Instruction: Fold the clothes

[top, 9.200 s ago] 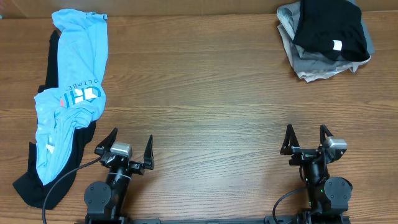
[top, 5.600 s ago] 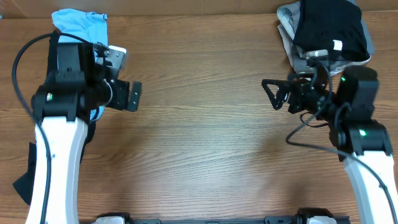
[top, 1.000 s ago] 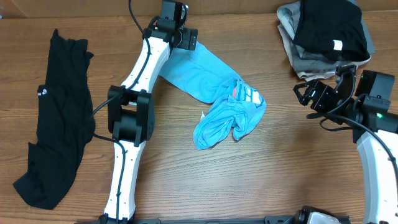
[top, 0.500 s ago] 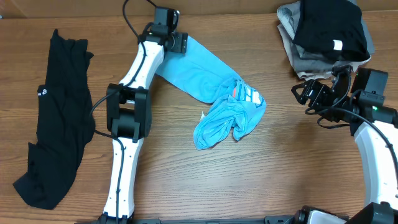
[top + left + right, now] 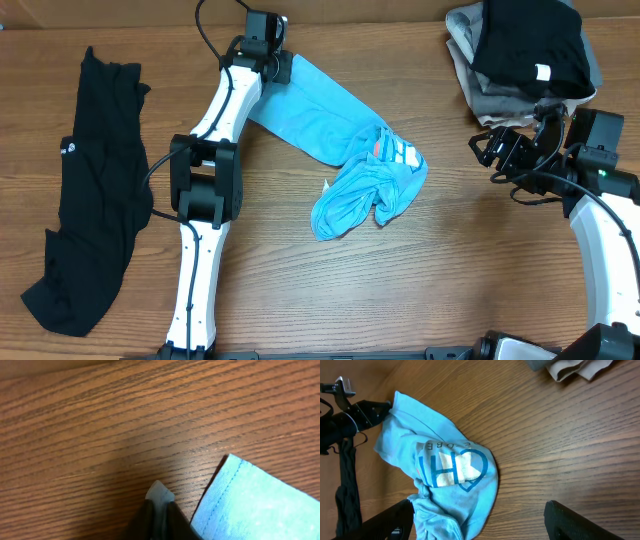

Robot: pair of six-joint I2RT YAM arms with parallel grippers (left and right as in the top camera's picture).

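The light blue T-shirt (image 5: 340, 140) lies bunched in the middle of the table, one long end stretched toward the far left. Its blue-white logo faces up (image 5: 450, 470). My left gripper (image 5: 276, 66) is at that far end, shut on a small fold of the shirt's corner (image 5: 160, 496). The hem beside it lies flat on the wood (image 5: 250, 505). My right gripper (image 5: 490, 150) hovers open to the right of the shirt, nothing between its fingers (image 5: 570, 517). A long black garment (image 5: 95, 180) lies along the left side.
A stack of folded grey, beige and black clothes (image 5: 525, 60) sits at the far right corner, just behind the right arm. The left arm's white links (image 5: 205, 190) stretch up the table between the black garment and the shirt.
The left gripper moved far up the table to the shirt's far end and closed on its corner. The right arm shifted a little; the shirt has moved from the left side to the middle of the table.
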